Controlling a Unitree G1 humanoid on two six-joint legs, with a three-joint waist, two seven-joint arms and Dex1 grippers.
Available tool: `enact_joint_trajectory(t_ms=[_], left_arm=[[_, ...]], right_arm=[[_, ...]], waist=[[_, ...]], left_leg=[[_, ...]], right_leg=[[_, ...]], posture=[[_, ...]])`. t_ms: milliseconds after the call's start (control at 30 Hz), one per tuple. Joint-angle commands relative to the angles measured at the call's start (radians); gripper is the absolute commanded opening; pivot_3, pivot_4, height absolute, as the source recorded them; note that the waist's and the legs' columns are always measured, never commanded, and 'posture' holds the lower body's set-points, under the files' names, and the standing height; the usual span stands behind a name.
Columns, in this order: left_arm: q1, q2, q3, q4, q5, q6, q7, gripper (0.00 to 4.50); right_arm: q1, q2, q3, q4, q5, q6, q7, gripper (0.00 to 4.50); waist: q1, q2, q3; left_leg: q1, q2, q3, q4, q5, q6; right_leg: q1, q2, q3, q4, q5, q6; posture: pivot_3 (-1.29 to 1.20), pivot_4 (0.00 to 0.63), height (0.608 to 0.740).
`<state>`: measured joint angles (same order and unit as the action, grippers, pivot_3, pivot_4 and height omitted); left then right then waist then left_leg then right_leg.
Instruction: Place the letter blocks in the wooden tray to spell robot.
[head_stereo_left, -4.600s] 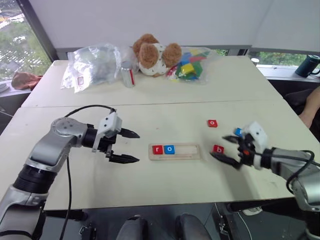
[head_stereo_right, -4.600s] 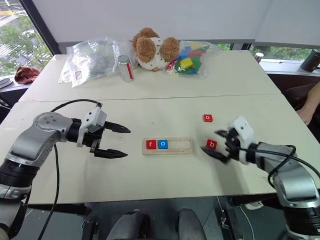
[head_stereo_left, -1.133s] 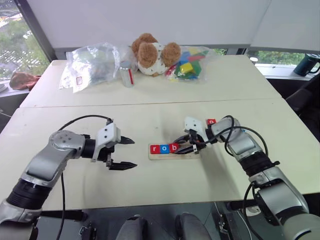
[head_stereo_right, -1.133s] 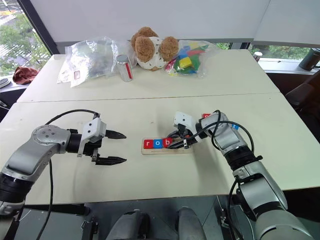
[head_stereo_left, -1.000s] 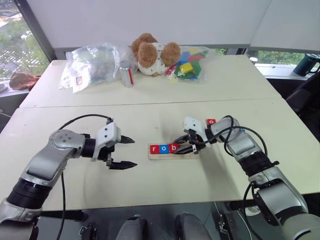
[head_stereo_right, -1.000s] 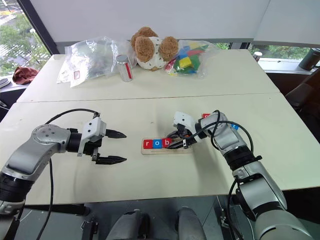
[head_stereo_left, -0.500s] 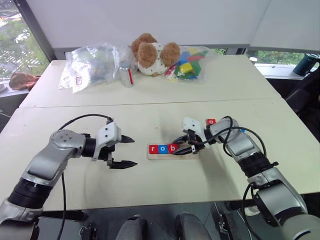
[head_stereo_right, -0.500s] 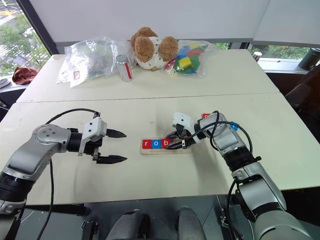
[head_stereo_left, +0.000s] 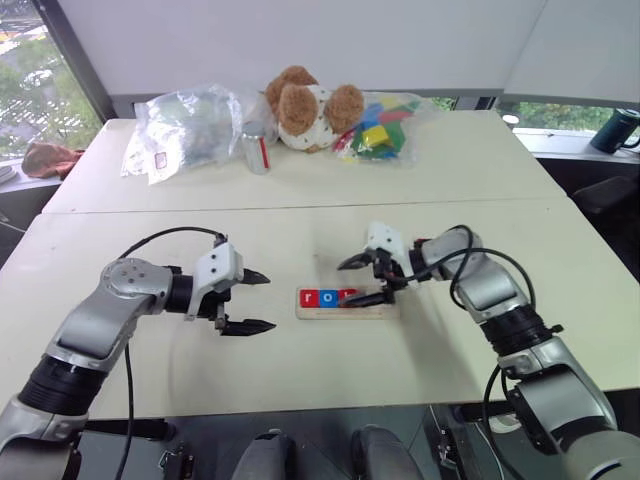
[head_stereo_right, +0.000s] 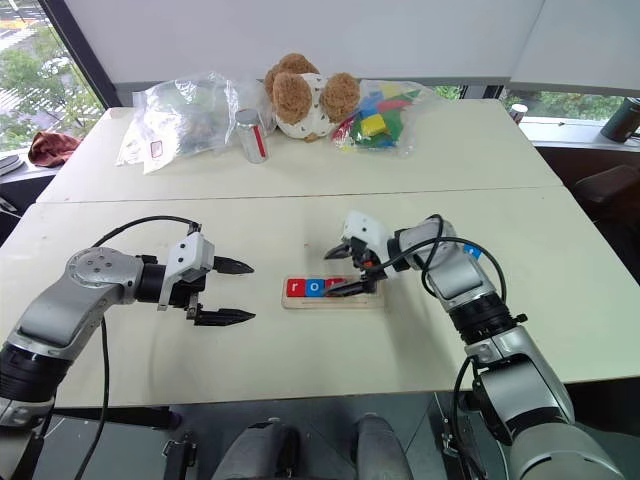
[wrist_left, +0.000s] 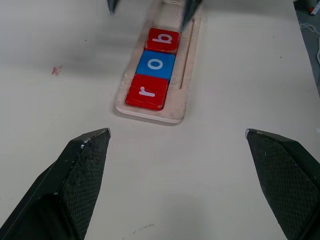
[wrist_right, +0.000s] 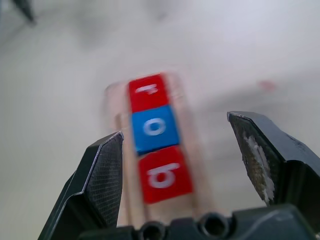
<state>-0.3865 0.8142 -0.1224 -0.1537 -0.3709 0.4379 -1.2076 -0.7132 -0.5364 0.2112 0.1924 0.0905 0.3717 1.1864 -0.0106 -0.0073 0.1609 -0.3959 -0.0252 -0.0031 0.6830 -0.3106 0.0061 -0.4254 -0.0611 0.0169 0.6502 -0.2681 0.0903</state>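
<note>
Wooden tray (wrist_left: 176, 95): flat on the near table (head_stereo_left: 300, 370), between the two grippers.
Letter blocks in tray: red r (wrist_left: 147, 92), blue o (wrist_left: 155, 65), red b (wrist_left: 162, 40), side by side, touching, filling the tray's left part.
Right gripper (head_stereo_left: 366, 280): fingers spread, empty, just above the tray's right part.
Left gripper (head_stereo_left: 251, 301): spread wide, empty, left of the tray.
Back table: teddy bear (head_stereo_left: 305, 105), can (head_stereo_left: 256, 150).

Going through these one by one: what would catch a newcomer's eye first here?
Three letter tiles, red r, blue o and red b, sit side by side in the wooden tray mid-table. The right hand hangs open just above the tray. A teddy bear sits at the far edge between plastic bags.
</note>
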Motion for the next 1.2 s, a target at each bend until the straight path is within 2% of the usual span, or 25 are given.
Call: enact_joint_trajectory(t_ms=[33,167,333,433,533,667,1000,1100,1200], left_arm=[[-0.021,-0.013,0.073,-0.064,-0.079,0.054,0.026,4.50],[-0.067,-0.020,0.094,-0.101,-0.133,0.129,0.049,4.50],[-0.107,-0.025,0.097,-0.118,-0.146,0.166,0.080,4.50],[-0.114,-0.038,0.096,-0.113,-0.154,0.176,0.093,4.50],[-0.117,-0.055,0.097,-0.096,-0.164,0.180,0.102,4.50],[-0.122,-0.060,0.091,-0.084,-0.152,0.172,0.102,4.50],[-0.098,-0.071,0.087,-0.091,-0.138,0.159,0.116,4.50],[-0.084,-0.066,0.085,-0.089,-0.126,0.146,0.119,4.50],[-0.081,-0.066,0.085,-0.087,-0.124,0.141,0.120,4.50]], right_arm=[[0.019,-0.025,-0.170,-0.091,0.017,0.119,-0.204,3.64],[0.134,0.083,-0.332,-0.293,-0.030,0.373,-0.568,3.64],[0.230,0.244,-0.382,-0.434,-0.072,0.563,-0.841,3.64],[0.242,0.320,-0.406,-0.412,-0.080,0.570,-0.953,3.64],[0.225,0.352,-0.425,-0.326,-0.076,0.539,-1.016,3.64],[0.195,0.331,-0.409,-0.216,-0.088,0.477,-1.059,3.64],[0.137,0.315,-0.387,0.006,-0.081,0.324,-1.086,3.64],[0.132,0.314,-0.385,0.025,-0.082,0.301,-1.095,2.81],[0.140,0.312,-0.376,0.016,-0.076,0.305,-1.089,1.36]], waist=[[0.001,0.000,0.000],[0.001,-0.001,0.000],[-0.009,0.000,-0.001],[-0.007,0.000,-0.001],[-0.005,0.000,-0.001],[-0.006,0.000,-0.001],[-0.010,0.000,-0.001],[-0.010,0.000,-0.001],[-0.005,0.000,-0.001]], left_leg=[[0.000,0.000,0.000,0.000,0.000,0.000],[-0.002,0.000,-0.002,-0.001,0.002,-0.004],[-0.004,0.000,0.000,-0.001,0.004,-0.007],[-0.003,0.000,0.000,0.000,0.004,-0.006],[-0.003,0.000,0.000,0.000,0.004,-0.006],[-0.003,-0.001,0.000,0.000,0.004,-0.006],[0.000,0.000,0.000,0.000,0.003,-0.005],[0.001,0.000,0.000,0.000,0.002,-0.002],[0.001,0.000,0.000,0.000,0.002,-0.003]], right_leg=[[0.000,0.000,0.000,0.000,0.000,0.000],[-0.002,0.000,-0.001,0.000,0.000,0.000],[-0.004,0.000,0.001,0.002,0.000,0.000],[-0.005,0.001,0.001,0.003,0.000,0.000],[-0.005,0.001,0.001,0.004,0.000,0.000],[-0.004,0.001,0.001,0.004,0.000,0.000],[-0.002,0.002,0.001,0.004,0.000,0.000],[-0.001,0.002,0.002,0.004,0.000,0.000],[-0.001,0.002,0.002,0.004,0.000,0.000]], posture=[[0.00,0.150,0.740],[0.00,0.150,0.740],[0.00,0.150,0.740],[0.00,0.150,0.740],[0.00,0.150,0.740],[0.00,0.150,0.740],[0.00,0.150,0.740],[0.00,0.150,0.740],[0.00,0.150,0.740]])
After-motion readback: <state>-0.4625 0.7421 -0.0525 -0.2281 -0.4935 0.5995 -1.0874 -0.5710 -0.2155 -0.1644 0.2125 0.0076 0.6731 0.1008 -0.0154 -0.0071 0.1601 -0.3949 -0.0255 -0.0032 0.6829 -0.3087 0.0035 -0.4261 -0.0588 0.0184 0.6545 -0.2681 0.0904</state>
